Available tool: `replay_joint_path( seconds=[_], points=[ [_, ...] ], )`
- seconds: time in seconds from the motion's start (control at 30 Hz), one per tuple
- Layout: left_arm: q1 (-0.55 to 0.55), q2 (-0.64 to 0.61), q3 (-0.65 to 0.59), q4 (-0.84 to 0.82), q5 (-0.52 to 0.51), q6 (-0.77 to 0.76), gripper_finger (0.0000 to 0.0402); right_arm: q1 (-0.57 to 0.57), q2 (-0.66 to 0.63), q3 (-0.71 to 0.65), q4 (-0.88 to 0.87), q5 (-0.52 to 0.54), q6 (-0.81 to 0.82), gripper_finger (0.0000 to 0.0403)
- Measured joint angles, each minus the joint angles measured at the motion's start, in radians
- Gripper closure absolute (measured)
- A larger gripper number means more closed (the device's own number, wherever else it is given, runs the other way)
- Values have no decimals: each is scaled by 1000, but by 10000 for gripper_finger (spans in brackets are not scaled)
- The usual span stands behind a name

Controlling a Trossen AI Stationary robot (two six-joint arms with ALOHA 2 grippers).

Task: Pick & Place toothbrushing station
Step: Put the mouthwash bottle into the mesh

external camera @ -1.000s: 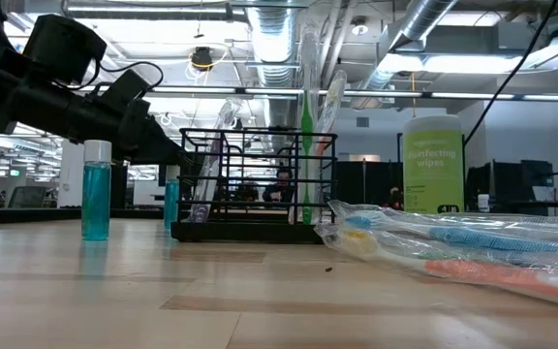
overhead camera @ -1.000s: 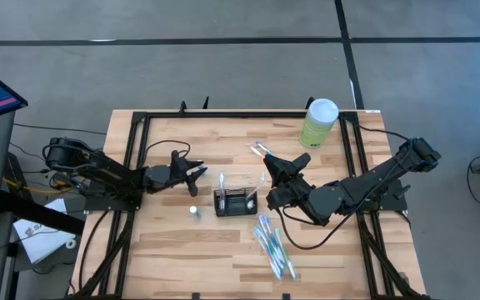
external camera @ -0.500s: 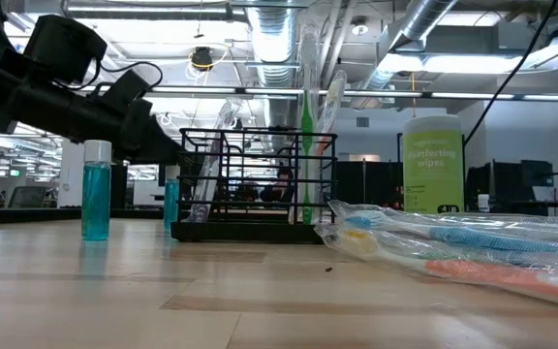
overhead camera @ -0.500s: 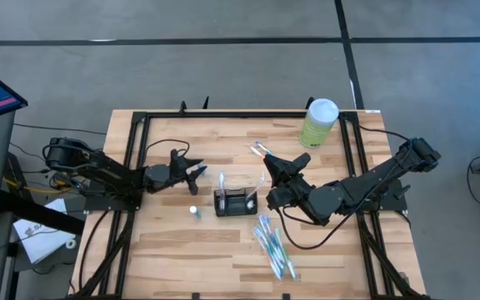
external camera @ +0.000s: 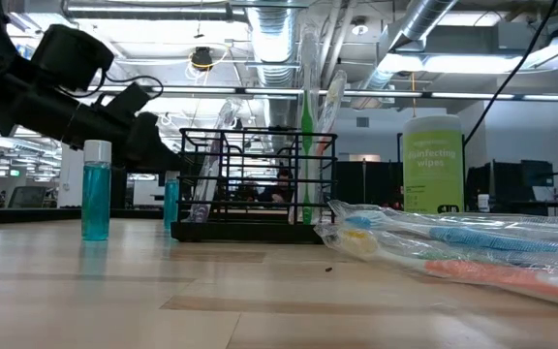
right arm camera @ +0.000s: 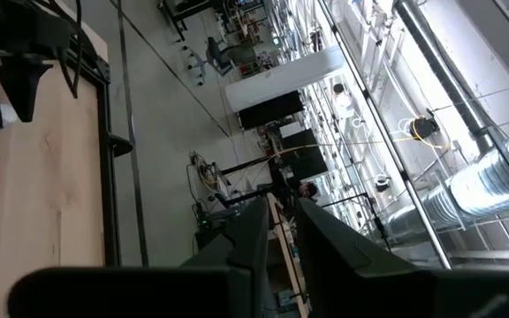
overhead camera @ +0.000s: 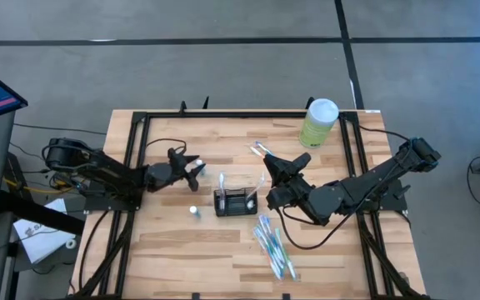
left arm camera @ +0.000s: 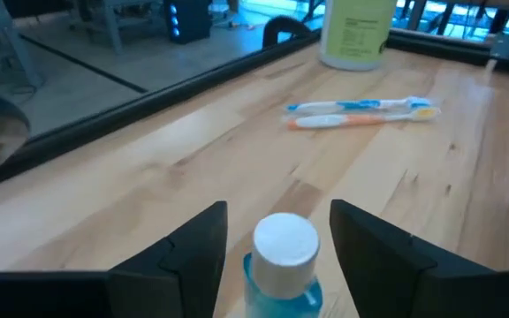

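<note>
A wooden table (overhead camera: 165, 250) holds a pale-green wipes canister (overhead camera: 318, 122) at its far edge. The black wire toothbrushing station (overhead camera: 235, 202) sits mid-table between 2 arms. Left gripper (overhead camera: 192, 169) spread open, empty, above a small blue bottle (left arm camera: 283, 265). Right gripper (overhead camera: 283, 164) nearly closed, empty.

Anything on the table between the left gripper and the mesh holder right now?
In the high view, a small blue bottle stands just left of the toothbrushing station, between it and the left gripper.
</note>
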Motion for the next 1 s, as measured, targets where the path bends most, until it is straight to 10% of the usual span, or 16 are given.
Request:
replay_joint_path(
  seconds=[1.0],
  points=[
    [2, 83, 1, 76, 46, -24, 288, -17, 0, 0, 0, -3, 3, 349]
  ],
)
